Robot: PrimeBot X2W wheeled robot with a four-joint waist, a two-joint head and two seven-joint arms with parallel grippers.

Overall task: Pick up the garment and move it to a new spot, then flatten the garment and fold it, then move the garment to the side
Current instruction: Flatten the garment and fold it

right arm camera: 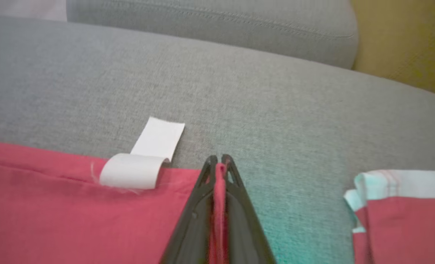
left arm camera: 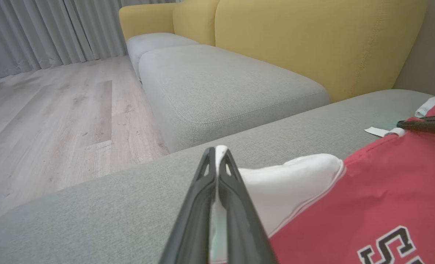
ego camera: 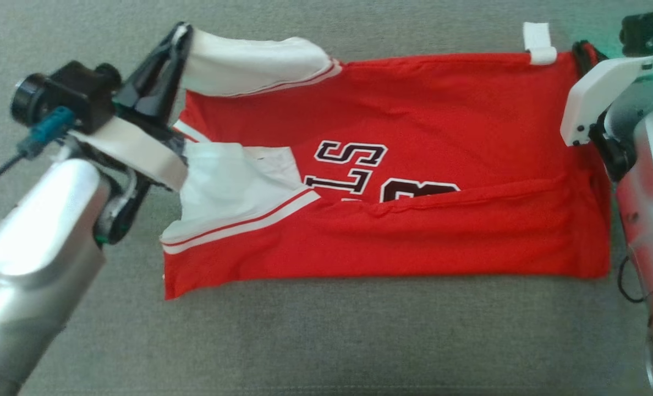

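Note:
A red jersey [ego camera: 414, 165] with white sleeve panels and dark lettering lies lengthwise on the grey cushion [ego camera: 326, 341]; its near long edge is folded up over the numbers. At the far left corner my left gripper [ego camera: 182, 30] is shut on the white sleeve [left arm camera: 283, 187], lifting it slightly, and white cloth shows between the fingers [left arm camera: 217, 205]. At the far right corner my right gripper [ego camera: 582, 49] is shut on the red hem, which shows pinched between its fingertips [right arm camera: 217, 165]. A white care tag [right arm camera: 144, 161] curls off the hem just left of it.
A second garment [right arm camera: 400, 216], red with a pale striped edge, lies to the right of my right gripper. Beyond the cushion stand a grey ottoman [left arm camera: 221, 84] and a yellow sofa back [left arm camera: 312, 40], with wooden floor [left arm camera: 48, 124] and curtains further off.

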